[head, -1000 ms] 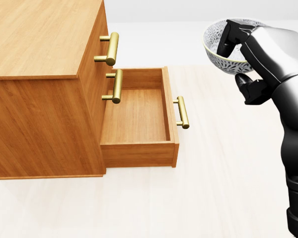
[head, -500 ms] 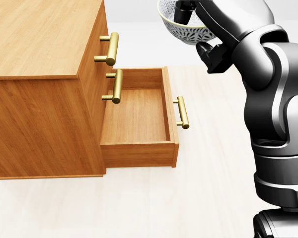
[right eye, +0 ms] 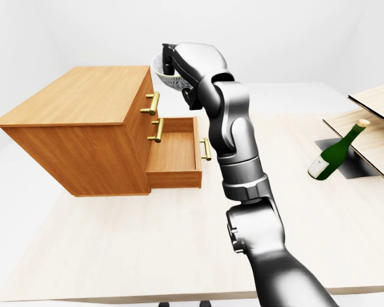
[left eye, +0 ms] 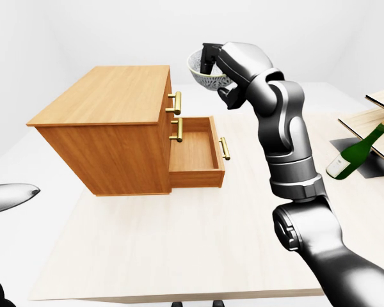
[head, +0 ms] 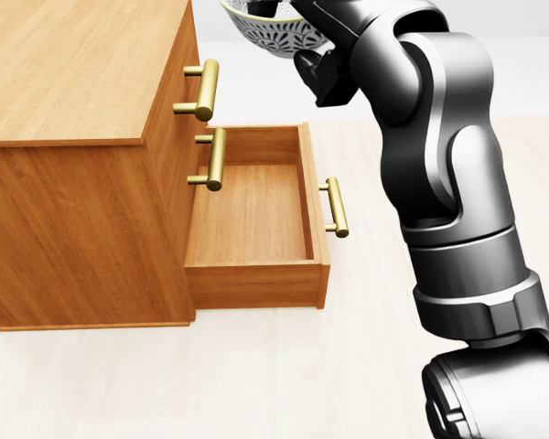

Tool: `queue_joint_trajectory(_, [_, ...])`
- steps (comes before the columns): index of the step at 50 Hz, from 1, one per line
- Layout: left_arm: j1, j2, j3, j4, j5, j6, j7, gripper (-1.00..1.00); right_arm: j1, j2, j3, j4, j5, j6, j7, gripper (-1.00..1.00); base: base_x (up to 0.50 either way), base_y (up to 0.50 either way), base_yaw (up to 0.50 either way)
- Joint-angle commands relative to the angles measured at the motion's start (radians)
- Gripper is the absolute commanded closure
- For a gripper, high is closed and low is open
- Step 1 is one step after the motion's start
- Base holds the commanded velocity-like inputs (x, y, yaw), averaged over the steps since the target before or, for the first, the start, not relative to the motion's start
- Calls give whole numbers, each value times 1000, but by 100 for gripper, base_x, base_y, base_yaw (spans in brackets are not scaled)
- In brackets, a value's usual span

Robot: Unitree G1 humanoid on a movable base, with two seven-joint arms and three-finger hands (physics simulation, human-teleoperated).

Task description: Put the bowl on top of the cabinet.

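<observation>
Nearest, well short of the cabinet [left eye: 109, 102] and off to its left in the left-eye view: only a grey sliver of the left hand [left eye: 9, 197] at the picture's edge; cannot tell whether spread or closed. Below the cabinet in that view, pale table [left eye: 179, 243], with the right arm rising across it to the cabinet's right.

Standing on the table, the wooden cabinet itself, flat-topped. Lowest drawer [head: 252, 210] pulled out towards the right of the head view, with two brass handles [head: 201, 90] on the cabinet's face above it.

Higher up, just off the cabinet's top right corner and over the open drawer: right hand [left eye: 233, 61], pinching the rim of the bowl [left eye: 201, 78], one dark finger hooked inside, the rest against the patterned outside. Bowl held in the air, clear of the cabinet, not on its top.

Farthest, well to the cabinet's right: a green bottle [left eye: 357, 150], leaning, beside wooden boards [left eye: 371, 118].
</observation>
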Motion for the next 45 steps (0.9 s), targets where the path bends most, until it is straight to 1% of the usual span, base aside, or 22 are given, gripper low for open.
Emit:
queue_joint_trajectory(1, [3, -1, -3, 7, 2, 0, -2, -100, -74, 60, 18, 60, -5, 0, -30, 100, 0, 0, 0])
queue_joint_trajectory(12, [-2, 6, 7, 1, -13, 0, 5, -100, -95, 89, 30, 77, -11, 0, -33, 100, 0, 0, 0])
queue_joint_trajectory(28, [2, 1, -2, 1, -8, 0, 5, -100, -118, 136, 47, 117, -19, 0, -51, 100, 0, 0, 0])
queue_joint_trajectory(45, [2, -1, 0, 0, -6, 0, 2, -100, -156, 187, 64, 188, -20, 0, -88, 100, 0, 0, 0])
